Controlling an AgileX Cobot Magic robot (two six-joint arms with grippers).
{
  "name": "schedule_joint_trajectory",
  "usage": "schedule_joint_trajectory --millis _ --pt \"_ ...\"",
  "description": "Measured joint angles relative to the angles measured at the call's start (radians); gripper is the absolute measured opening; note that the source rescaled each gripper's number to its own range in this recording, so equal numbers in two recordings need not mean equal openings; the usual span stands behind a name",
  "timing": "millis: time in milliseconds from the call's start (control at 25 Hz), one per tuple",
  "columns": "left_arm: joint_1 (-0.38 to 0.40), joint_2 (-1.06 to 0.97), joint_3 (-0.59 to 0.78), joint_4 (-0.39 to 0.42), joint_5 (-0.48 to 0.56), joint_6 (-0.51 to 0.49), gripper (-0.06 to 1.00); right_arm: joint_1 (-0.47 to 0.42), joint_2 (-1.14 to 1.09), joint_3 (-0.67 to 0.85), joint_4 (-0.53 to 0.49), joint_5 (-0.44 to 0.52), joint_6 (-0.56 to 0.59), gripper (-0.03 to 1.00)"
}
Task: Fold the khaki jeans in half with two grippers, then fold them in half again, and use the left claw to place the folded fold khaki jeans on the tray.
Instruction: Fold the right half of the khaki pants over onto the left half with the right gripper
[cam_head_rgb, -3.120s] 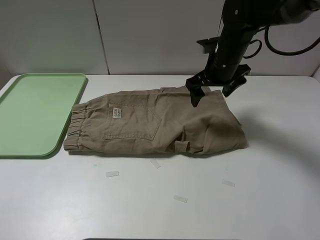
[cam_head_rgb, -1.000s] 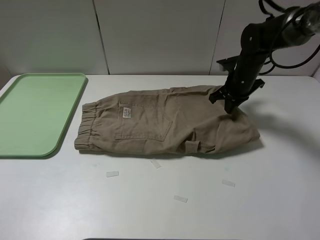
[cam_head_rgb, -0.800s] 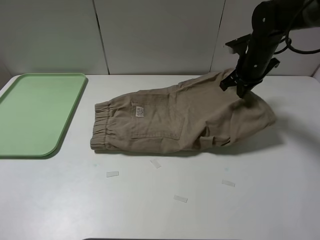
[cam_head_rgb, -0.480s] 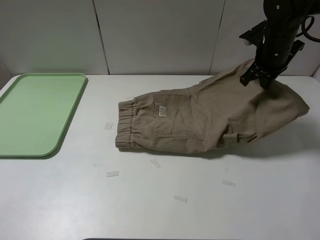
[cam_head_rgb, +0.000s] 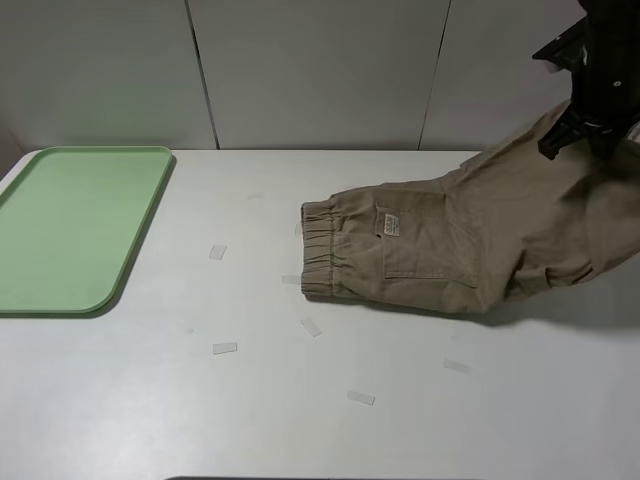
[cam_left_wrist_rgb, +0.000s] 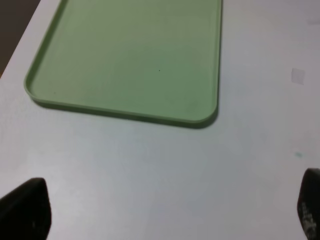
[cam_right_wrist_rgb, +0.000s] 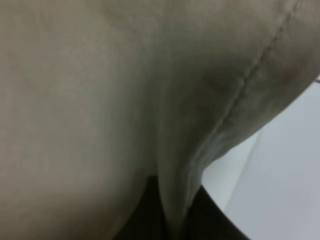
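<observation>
1. Tray (cam_head_rgb: 70, 225): it lies flat on the white table (cam_head_rgb: 320, 430), at the left in the high view. We take it as the reference point.

2. Jeans (cam_head_rgb: 470, 240): they are well apart from the tray, across a stretch of bare table off its long right rim. The gathered waistband is the end nearest the tray and rests on the table. A patch pocket and a small pale label face up just behind the waistband. The end farthest from the tray is raised off the table, and the cloth slopes up to it.

3. Right gripper (cam_head_rgb: 580, 140): it is at the raised end of the jeans, the point farthest from the tray. Its wrist view is filled with khaki cloth, with a fold pinched between the dark fingers. We record it as clamped on the jeans.

4. Left gripper (cam_left_wrist_rgb: 167, 212): it hangs above bare table close to one edge of the tray. Its fingertips (cam_left_wrist_rgb: 25, 210) stand wide apart with nothing between them.

5. Slips (cam_head_rgb: 225, 348): several small pale slips lie on the table between the tray and the jeans. What they are made of we cannot tell.
</observation>
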Motion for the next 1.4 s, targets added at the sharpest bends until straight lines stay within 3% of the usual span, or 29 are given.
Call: schedule_joint_trajectory --millis 240,520,760,1160,1400 --pt "0.000 0.000 0.000 0.000 0.000 0.000 0.99 0.000 -0.031 -0.074 0.038 0.061 0.000 0.05" --pt "0.000 0.000 0.000 0.000 0.000 0.000 0.99 0.026 -0.037 -0.129 0.265 0.066 0.033 0.05" --pt "0.000 0.000 0.000 0.000 0.000 0.000 0.99 0.145 -0.020 -0.130 0.313 0.073 0.110 0.05" --pt "0.000 0.000 0.000 0.000 0.000 0.000 0.99 0.416 0.065 -0.131 0.329 0.076 0.288 0.05" --pt "0.000 0.000 0.000 0.000 -0.002 0.000 0.99 0.511 0.159 -0.133 0.328 0.045 0.360 0.05"
